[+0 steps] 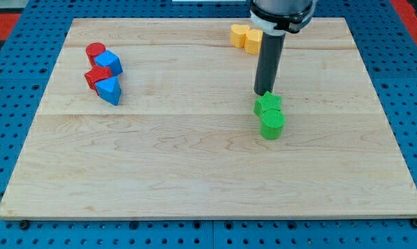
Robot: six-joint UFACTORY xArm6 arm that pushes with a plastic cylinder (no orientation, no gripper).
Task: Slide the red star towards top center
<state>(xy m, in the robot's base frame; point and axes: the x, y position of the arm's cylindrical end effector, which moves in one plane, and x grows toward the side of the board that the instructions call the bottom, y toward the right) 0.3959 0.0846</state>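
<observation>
The red star (95, 77) lies at the view's left, wedged in a cluster with a red cylinder (95, 52) above it, a blue block (110, 63) to its upper right and a blue block (109, 90) to its lower right. My tip (264, 93) stands right of the board's centre, far to the right of the red star. It touches the top edge of a green star (268, 105).
A green cylinder (272, 124) sits just below the green star. Two yellow blocks (246, 35) lie at the view's top, right of centre, beside the rod. The wooden board (194, 166) rests on a blue surface.
</observation>
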